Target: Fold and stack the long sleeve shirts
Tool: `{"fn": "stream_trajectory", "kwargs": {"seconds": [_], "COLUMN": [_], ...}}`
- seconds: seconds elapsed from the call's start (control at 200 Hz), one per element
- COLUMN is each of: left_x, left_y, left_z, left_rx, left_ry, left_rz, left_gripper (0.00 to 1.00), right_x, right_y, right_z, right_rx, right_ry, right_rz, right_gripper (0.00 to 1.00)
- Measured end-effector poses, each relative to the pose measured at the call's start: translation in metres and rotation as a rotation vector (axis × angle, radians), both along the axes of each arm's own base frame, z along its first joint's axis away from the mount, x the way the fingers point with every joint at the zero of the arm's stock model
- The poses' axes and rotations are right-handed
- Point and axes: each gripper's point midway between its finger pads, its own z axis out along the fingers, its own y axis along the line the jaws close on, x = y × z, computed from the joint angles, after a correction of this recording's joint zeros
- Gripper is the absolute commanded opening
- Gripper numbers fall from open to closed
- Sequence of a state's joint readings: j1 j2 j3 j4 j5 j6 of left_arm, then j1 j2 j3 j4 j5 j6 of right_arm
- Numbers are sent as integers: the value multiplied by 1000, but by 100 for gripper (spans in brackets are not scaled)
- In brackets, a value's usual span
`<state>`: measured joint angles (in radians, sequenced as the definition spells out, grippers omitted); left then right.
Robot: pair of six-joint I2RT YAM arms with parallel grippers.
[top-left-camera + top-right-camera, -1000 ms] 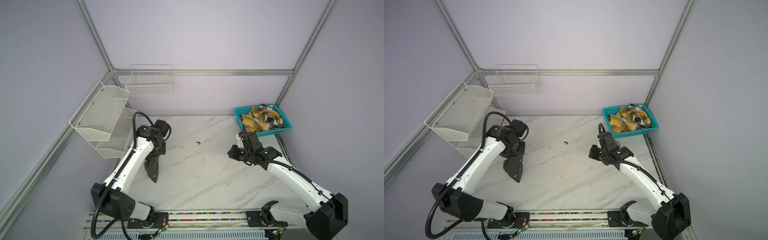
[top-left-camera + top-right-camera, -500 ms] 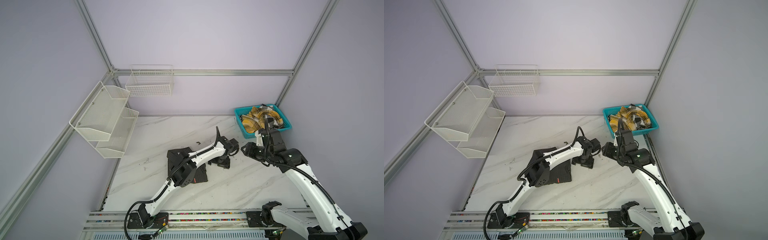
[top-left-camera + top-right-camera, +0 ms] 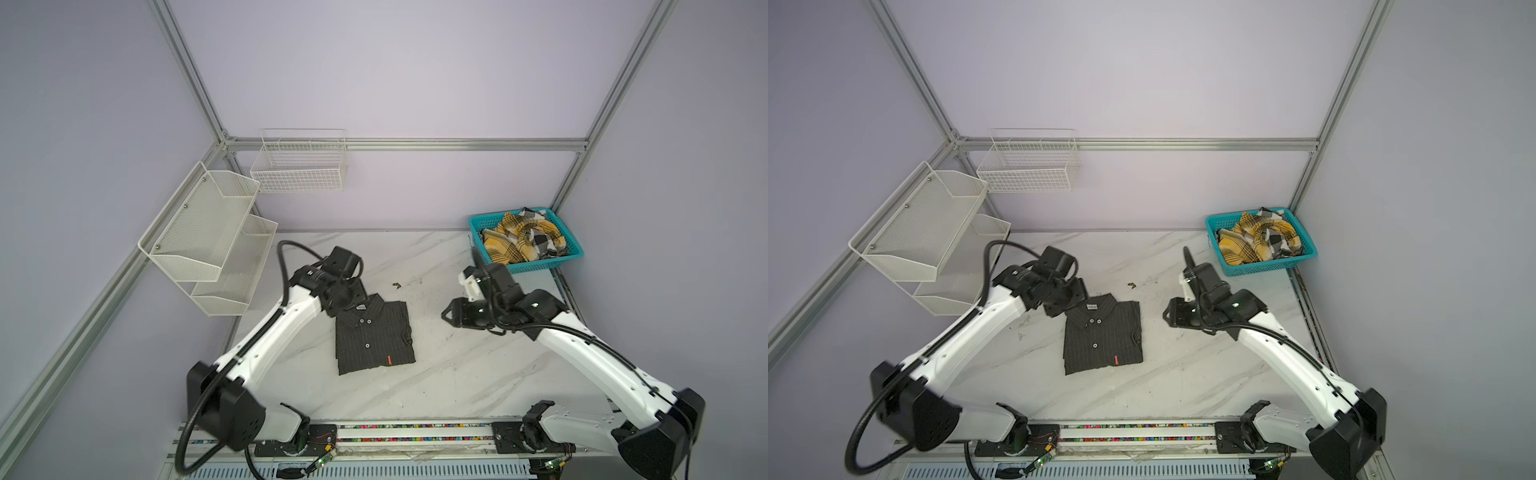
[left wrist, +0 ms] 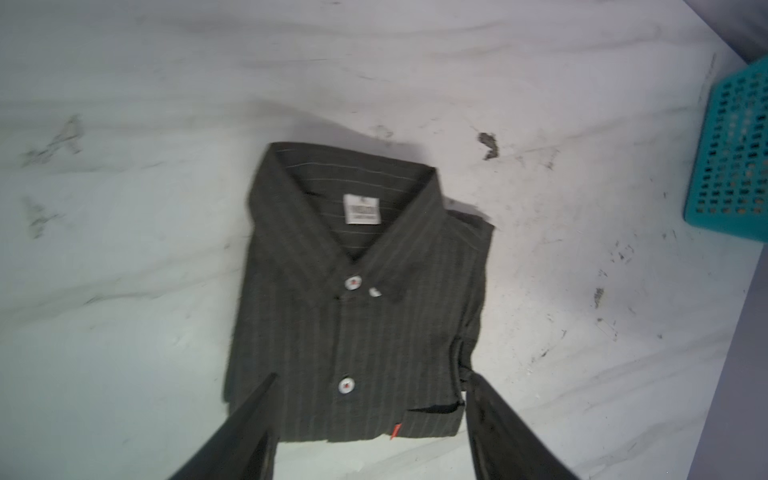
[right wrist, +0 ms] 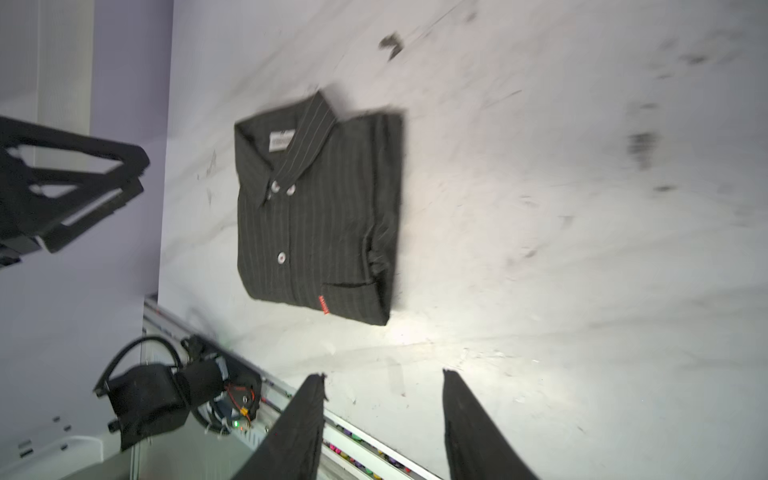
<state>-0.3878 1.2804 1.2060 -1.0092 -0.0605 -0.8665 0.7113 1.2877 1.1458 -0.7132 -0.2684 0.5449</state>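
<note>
Dark shirt (image 3: 374, 336) lies folded into a neat rectangle at mid-table, collar (image 4: 349, 183) to the far side and buttons up. We find it flat on the table (image 3: 457, 374), with neither arm gripping it. Plaid shirt (image 3: 524, 241) sits crumpled and unfolded in the basket (image 3: 536, 268) at the far right corner.

Left gripper (image 4: 371, 376) hovers at the far left of the dark shirt, by the collar, with its jaws apart and nothing between them. Right gripper (image 5: 383, 374) hangs well to the right of the dark shirt, between it and the basket, its jaws likewise apart and empty.

In our judgement, both garments are light, limp woven cloth, stiff only at the collar and button strip. We expect the plaid shirt to come out as a trailing bundle. A pinch on one fold will drag the sleeves behind it and may catch the rim or tug the light basket along. We advise taking a raised ridge of cloth, lifting it well clear, then regripping at both shoulders to spread it. The dark shirt's fold would open under any slide or one-sided lift, so we judge it best left as the base of the stack.
</note>
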Motion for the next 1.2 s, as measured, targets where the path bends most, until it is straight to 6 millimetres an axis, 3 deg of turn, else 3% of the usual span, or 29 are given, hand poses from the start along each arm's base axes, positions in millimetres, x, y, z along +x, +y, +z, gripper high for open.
{"fn": "stream_trajectory", "kwargs": {"seconds": [0.09,0.175,0.28,0.41,0.515,0.635,0.725,0.805,0.85,0.92,0.94,1.0,1.08,1.2], "left_x": [-27,-33,-34,-24,-22,-17,-18,-19,-18,-19,-21,-28,-36,-35], "left_y": [32,46,38,22,18,12,4,-13,-27,-45,-48,-49,-35,-11], "left_z": [-26,-53,-87,-115,-135,-147,-148,-138,-129,-118,-116,-116,-116,-113], "left_rx": [-32,-78,-149,-209,-222,-246,-237,-189,-168,-138,-128,-79,-7,58], "left_ry": [35,75,152,214,246,270,279,271,249,219,215,216,229,230], "left_rz": [59,96,71,12,-6,-14,-41,-104,-148,-205,-214,-226,-188,-111], "left_gripper": [68,64,65,63,51,14,0,0,17,53,58,62,68,64], "right_x": [-3,2,9,16,21,25,24,17,9,-1,-4,-8,-9,10], "right_y": [44,69,93,104,104,99,91,77,66,51,48,40,36,48], "right_z": [-41,-74,-107,-136,-156,-163,-166,-165,-165,-165,-164,-161,-149,-113], "right_rx": [-41,-85,-123,-164,-202,-229,-232,-235,-241,-256,-259,-271,-284,-260], "right_ry": [58,93,113,121,128,118,114,109,117,129,133,135,126,63], "right_rz": [76,97,107,97,75,34,-8,-32,-42,-52,-58,-65,-59,-60], "right_gripper": [49,49,49,49,42,19,12,12,13,23,26,36,45,48]}}
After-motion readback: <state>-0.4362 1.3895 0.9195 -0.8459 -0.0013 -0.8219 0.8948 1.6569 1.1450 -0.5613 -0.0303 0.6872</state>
